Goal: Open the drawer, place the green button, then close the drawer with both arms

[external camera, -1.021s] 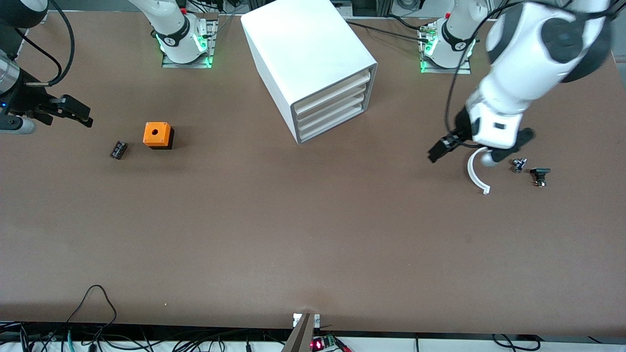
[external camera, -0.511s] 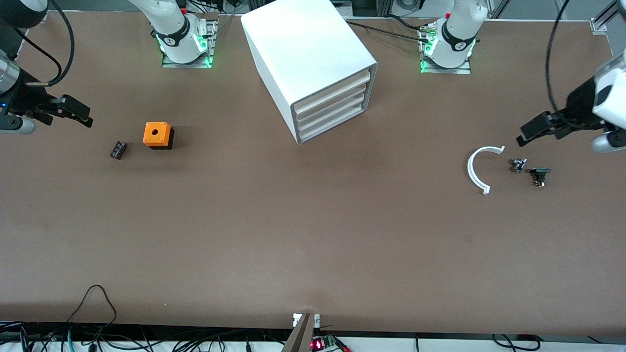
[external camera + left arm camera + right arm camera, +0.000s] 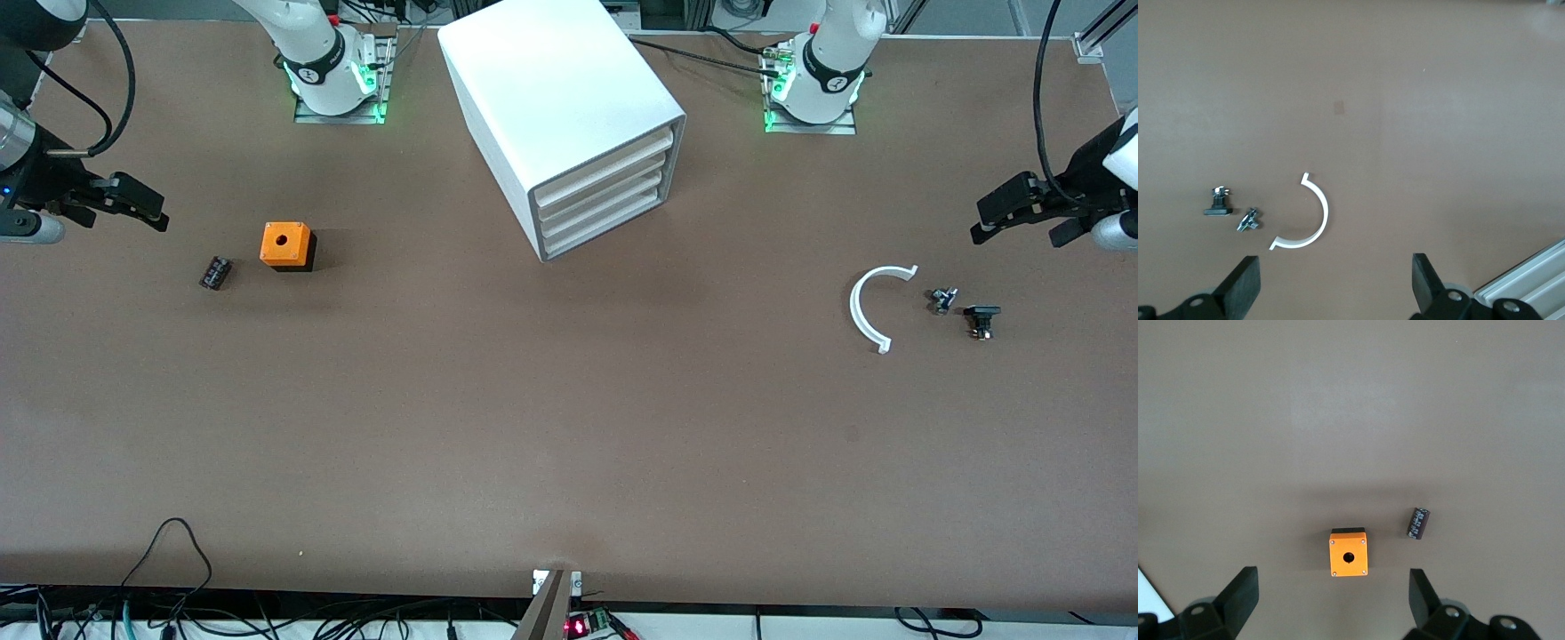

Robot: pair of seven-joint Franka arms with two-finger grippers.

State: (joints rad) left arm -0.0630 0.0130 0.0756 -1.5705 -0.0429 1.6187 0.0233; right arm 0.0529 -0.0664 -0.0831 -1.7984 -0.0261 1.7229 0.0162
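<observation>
The white box cabinet (image 3: 569, 124) is being shown with its lowest white tray drawer (image 3: 605, 233) shut. Both black two-finger hands are being held spread wide and empty above the brown surface (image 3: 569, 427): the left hand (image 3: 1000, 212) at the left arm's end, the right hand (image 3: 133, 204) at the right arm's end. No green-capped button can be made out.

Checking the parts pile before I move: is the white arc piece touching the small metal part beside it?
Apart. The left wrist view shows bare table between the white arc piece and the small metal part; the front view shows the same gap.
</observation>
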